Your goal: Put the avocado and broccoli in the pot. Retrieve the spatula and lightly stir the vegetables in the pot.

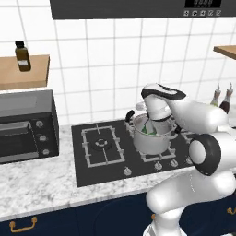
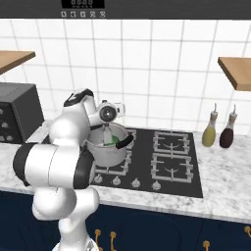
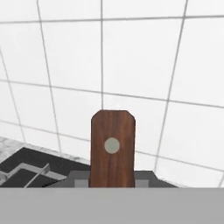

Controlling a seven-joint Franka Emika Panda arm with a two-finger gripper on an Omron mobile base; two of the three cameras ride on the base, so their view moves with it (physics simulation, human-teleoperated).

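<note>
Marble-patterned grey and white stone forms the table (image 1: pixel 41 184), with dark navy cabinet fronts and brass handles below and white square wall tiles (image 2: pixel 166 63) behind. A black gas hob (image 2: pixel 166 162) is set into the table, and the steel pot (image 1: pixel 152 138) stands on one of its burners.

From the left base view, a dark microwave oven (image 1: pixel 25 124) sits on the table to the left, under a wooden shelf (image 1: pixel 25 71) carrying a small brown bottle (image 1: pixel 22 55). The right base view instead shows a second wooden shelf (image 2: pixel 238 71) on the right and two bottles, one yellowish (image 2: pixel 210 131) and one dark (image 2: pixel 227 133), standing on the table just beside the hob. The hand view looks at the wall tiles and a corner of the hob, with the brown wooden handle of the spatula (image 3: pixel 112 146) rising upright at its middle.

Above the pot hangs the pincer (image 2: pixel 105 128), closed on the spatula's handle, the tool reaching down into the pot's mouth. Green vegetables (image 2: pixel 113 140) lie inside the pot, directly beneath the pincer; whether the blade touches them cannot be told.
</note>
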